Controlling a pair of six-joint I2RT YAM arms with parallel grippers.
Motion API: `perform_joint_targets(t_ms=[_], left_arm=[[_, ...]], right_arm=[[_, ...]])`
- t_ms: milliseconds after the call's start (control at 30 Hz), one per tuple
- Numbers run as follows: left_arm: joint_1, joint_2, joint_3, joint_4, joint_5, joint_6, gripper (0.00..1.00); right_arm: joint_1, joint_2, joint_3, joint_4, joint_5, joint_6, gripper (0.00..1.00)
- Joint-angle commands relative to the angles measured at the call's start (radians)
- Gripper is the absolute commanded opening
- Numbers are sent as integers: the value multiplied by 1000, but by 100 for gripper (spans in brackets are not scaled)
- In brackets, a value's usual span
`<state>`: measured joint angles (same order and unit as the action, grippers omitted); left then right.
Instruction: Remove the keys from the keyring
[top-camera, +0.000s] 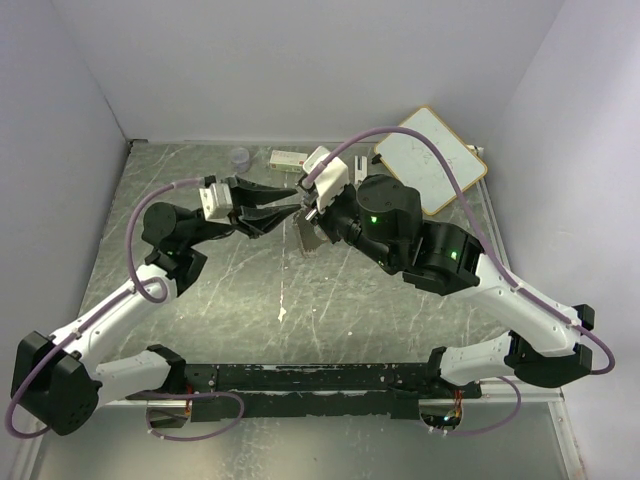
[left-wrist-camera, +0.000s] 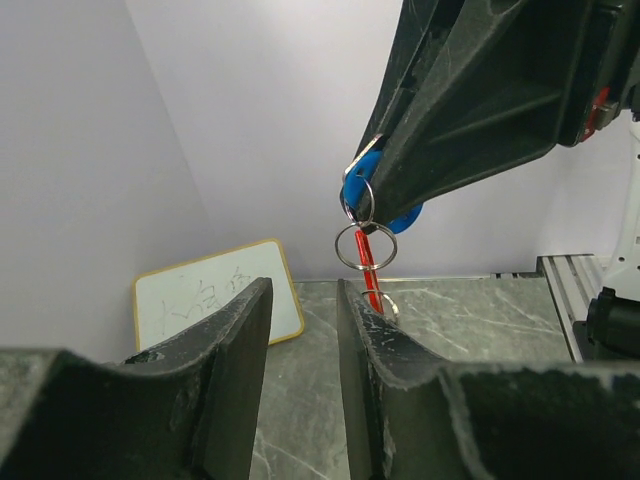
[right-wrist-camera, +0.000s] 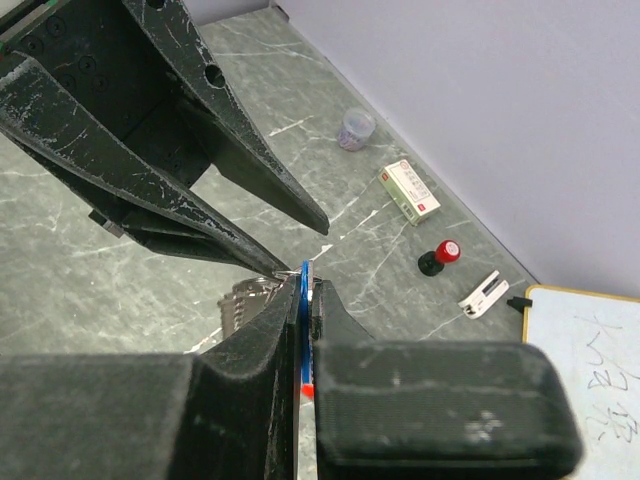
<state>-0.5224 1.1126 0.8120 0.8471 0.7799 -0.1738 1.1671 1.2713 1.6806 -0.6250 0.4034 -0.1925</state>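
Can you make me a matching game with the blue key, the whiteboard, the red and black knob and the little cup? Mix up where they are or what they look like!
Things:
1. blue-headed key
2. whiteboard
3. red-and-black knob
4. little cup

Clues:
A. see-through, standing on the table
B. red top, black bottom
C. pinched in the right end effector, up off the table
D. flat and white, with a yellowish frame

Pairs: 1-C, 2-D, 3-B, 4-A
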Motion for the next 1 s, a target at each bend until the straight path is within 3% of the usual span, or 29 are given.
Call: perform_joint_targets(t_ms=[0,300,967], left_arm=[[8,-29,-12,65,6,-15,43],[7,-4,-33,177,-39,-100,41],[7,83,-21,321,34,-248,38]], right_arm=[[3,-24,-4,48,-17,-5,0],[2,-13,-5,50,-32,-4,0],[3,-6,-15,63,-32,-7,0]])
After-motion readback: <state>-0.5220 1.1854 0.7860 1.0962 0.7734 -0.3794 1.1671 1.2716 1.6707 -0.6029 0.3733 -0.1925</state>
